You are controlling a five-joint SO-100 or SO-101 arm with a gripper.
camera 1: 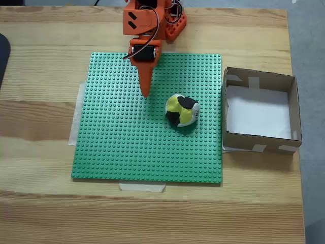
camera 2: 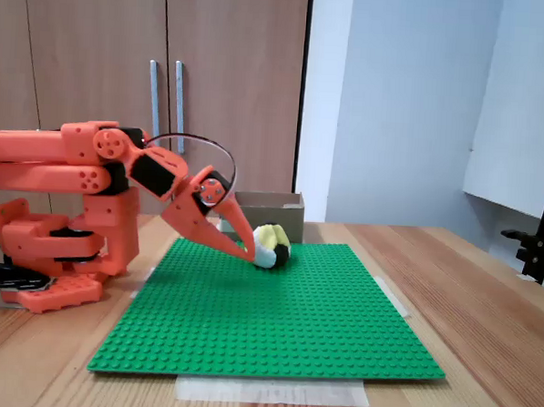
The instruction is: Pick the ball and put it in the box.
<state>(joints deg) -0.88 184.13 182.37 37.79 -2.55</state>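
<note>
From above, in a fixed view, I see my gripper (camera 1: 146,91) tapering to a single point over the green baseplate (camera 1: 122,147), its fingers together and holding nothing. The ball (camera 1: 182,110) sits on the plate just right of and slightly beyond the tip, with bare studs between them. The box (camera 1: 289,109) stands further right, off the plate's edge and almost touching it, close to the table (camera 1: 45,208) edge.

From the side, in a fixed view, the gripper (camera 2: 244,248) angles down, its tip overlapping the ball (camera 2: 272,246), so I cannot judge contact there. The box (camera 2: 270,210) is partly hidden behind both.
</note>
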